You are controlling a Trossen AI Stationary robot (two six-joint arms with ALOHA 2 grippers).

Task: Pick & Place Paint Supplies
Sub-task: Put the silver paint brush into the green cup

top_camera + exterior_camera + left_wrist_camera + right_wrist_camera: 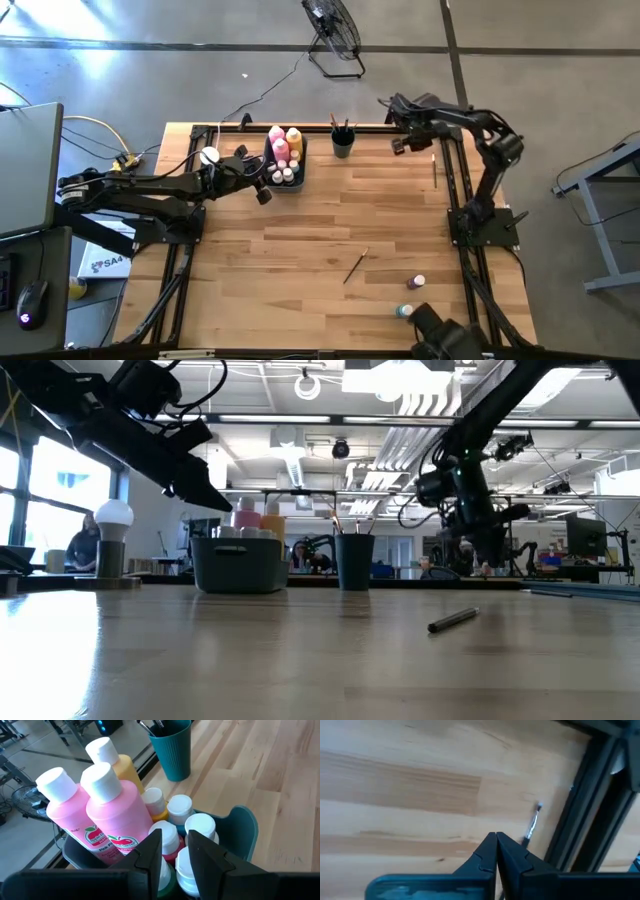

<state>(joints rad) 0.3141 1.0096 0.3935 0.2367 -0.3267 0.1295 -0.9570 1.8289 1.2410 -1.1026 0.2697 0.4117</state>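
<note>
Done: pink and yellow squeeze bottles (284,142) and small white-capped paint bottles (192,827) sitting in dark grey plastic bin (298,172) | left claw (175,851) hovering slightly parted, empty, above them | right claw (496,851) hanging closed, empty, over thin dark paintbrush (532,827) | left: second dark paintbrush (356,265) and two small bottles (411,297) lying loose on wooden worktop (330,220)

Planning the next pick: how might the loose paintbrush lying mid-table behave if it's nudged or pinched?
The paintbrush looks thin and straight, so probably stiff and light. Its handle seems round and it lies flat on smooth wood, so a sideways nudge may roll it. Its low profile could let it slip from a claw's tips.
</note>
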